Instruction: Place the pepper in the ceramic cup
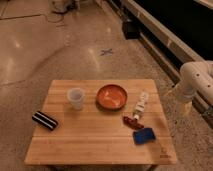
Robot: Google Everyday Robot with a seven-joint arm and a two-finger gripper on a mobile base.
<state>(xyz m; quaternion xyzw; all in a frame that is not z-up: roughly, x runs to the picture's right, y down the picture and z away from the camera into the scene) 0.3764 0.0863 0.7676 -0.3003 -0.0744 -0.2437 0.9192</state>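
The small dark red pepper [132, 120] lies on the wooden table [90, 140] at the right, between the white slender bottle [141, 104] and the blue pad [144, 135]. The pale ceramic cup [76, 98] stands upright at the table's middle left, next to the orange bowl [111, 96]. My white arm [196, 79] comes in from the right edge of the view. My gripper [173, 93] is at its lower-left end, just off the table's right edge, well apart from the pepper and holding nothing I can see.
A black oblong object with white stripes [45, 120] lies at the table's left edge. A dark wall with a pale ledge [165, 40] runs along the right behind the table. A dark box [131, 29] stands on the floor by it.
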